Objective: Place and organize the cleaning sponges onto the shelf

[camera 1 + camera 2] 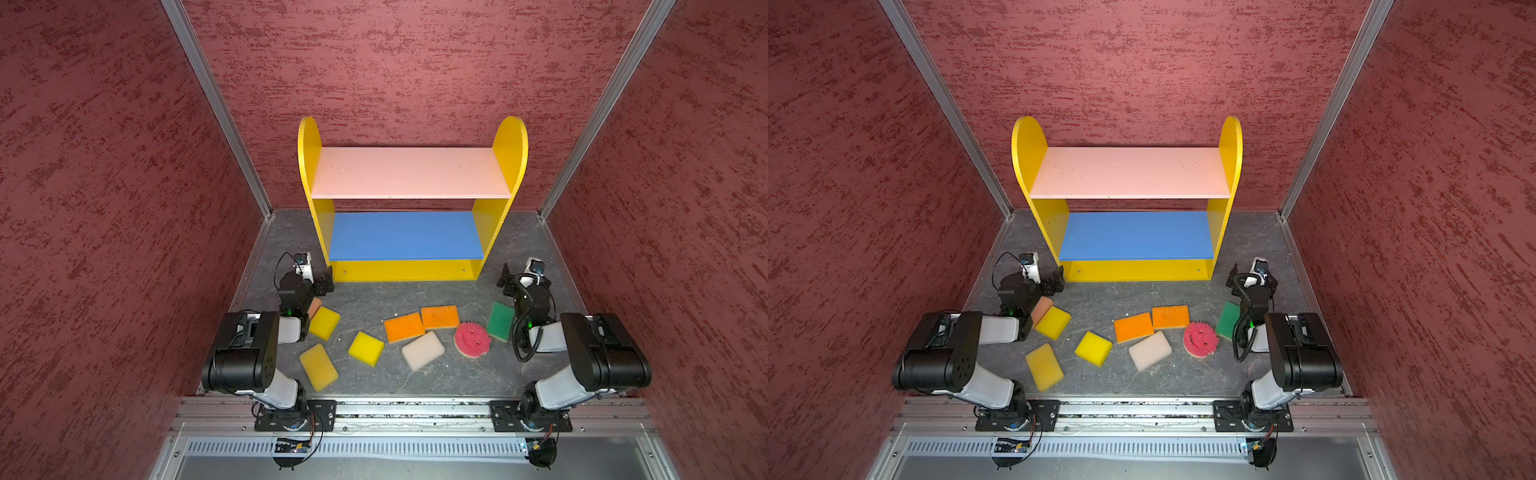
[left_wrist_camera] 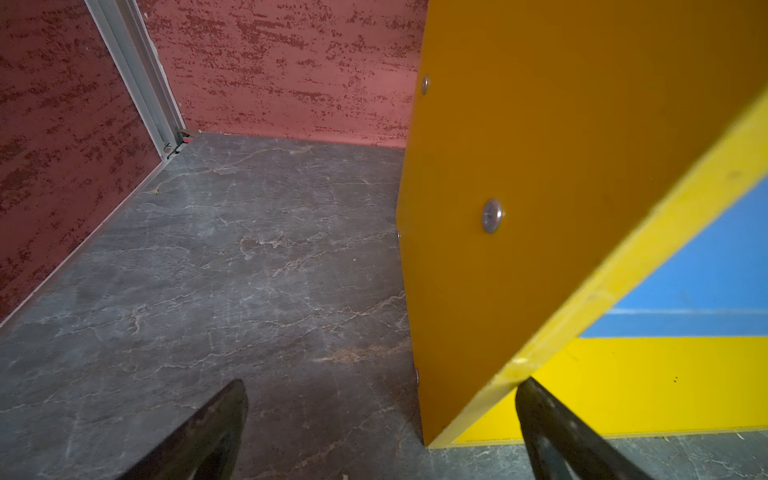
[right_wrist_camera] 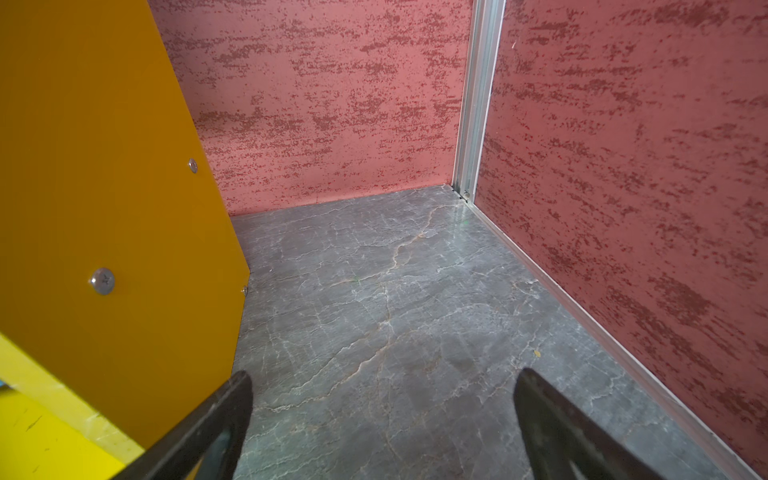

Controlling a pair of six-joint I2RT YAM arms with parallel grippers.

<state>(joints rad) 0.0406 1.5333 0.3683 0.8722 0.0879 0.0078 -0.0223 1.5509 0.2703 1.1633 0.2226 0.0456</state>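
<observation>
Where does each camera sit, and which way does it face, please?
Both top views: high behind the arm bases, looking down at the shelf and sponges; both arms show.
Left wrist: on the left arm, facing the shelf's left panel; open jaws show.
Right wrist: likewise, facing the right panel; open jaws show.
Shared: all see the shelf.

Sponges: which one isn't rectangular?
The pink smiley-faced sponge, lying between the cream sponge and the green sponge. It alone is round; every other one visible is a rectangle.

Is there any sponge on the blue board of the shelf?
No, the blue board holds nothing; the sponges lie on the floor.
</observation>
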